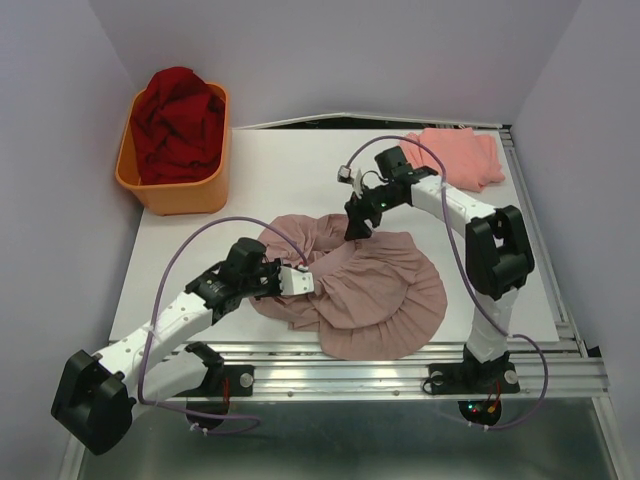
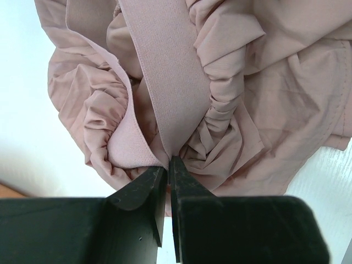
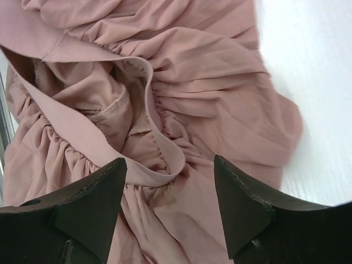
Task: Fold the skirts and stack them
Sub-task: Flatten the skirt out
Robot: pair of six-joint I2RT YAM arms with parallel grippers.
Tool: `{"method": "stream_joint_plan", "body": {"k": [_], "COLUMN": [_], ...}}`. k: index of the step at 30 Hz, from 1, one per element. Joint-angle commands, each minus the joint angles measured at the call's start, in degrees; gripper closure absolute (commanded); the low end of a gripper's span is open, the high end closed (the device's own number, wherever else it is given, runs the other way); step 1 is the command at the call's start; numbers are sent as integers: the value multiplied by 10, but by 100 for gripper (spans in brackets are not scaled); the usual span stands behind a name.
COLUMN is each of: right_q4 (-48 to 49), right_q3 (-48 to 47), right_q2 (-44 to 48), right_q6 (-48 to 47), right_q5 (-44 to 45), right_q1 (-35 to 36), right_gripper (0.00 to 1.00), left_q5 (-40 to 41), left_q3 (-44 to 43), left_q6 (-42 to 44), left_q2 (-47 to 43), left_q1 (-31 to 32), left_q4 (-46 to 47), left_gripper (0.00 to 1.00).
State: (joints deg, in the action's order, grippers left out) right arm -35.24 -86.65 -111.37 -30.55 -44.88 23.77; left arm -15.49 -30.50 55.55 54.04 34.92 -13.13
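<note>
We hold our left gripper [image 2: 168, 163] pinched on the waistband [image 2: 170, 82], a flat, smooth elastic strip, probably to anchor the mauve skirt [image 1: 385, 290] for folding. Our right gripper [image 3: 170, 165] hangs spread over soft gathered folds, the band's far loop just beneath. The salmon skirt [image 1: 460, 155] lies beyond it, well apart.

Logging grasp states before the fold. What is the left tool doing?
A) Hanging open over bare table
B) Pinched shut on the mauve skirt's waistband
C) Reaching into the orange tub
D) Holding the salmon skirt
B: the left wrist view shows the left tool closed on the waistband of the mauve skirt.
</note>
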Motion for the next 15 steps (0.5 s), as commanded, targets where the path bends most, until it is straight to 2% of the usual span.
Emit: {"method": "stream_joint_plan", "body": {"k": [1, 7, 8, 10, 11, 12, 13, 14, 15], "right_q4": [-58, -78, -83, -87, -88, -97, -104, -104, -100], "right_q3": [-28, -27, -27, -28, -28, -30, -28, -22, -13], "right_q2": [-11, -30, -32, -34, -32, -28, -11, 3, 18], "right_q6": [-64, -87, -94, -94, -98, -105, -107, -108, -115], "right_q5": [-31, -21, -20, -20, -18, -16, -9, 0, 8], "right_q1": [15, 33, 33, 33, 33, 33, 33, 33, 33], "right_gripper": [30, 30, 34, 45, 59, 68, 92, 99, 99], "left_q5": [9, 17, 18, 21, 28, 32, 41, 48, 52], "left_q3": [-8, -11, -11, -11, -11, -12, -15, -15, -23], "left_q6": [-7, -4, -4, -6, -9, -18, -24, -32, -48], "left_q2": [-7, -3, -3, -3, -2, -2, 0, 1, 2], "left_q1": [2, 2, 2, 2, 2, 2, 2, 2, -2], "left_q4": [8, 10, 11, 12, 14, 15, 14, 13, 8], "left_gripper": [82, 82, 82, 82, 82, 82, 80, 78, 75]}}
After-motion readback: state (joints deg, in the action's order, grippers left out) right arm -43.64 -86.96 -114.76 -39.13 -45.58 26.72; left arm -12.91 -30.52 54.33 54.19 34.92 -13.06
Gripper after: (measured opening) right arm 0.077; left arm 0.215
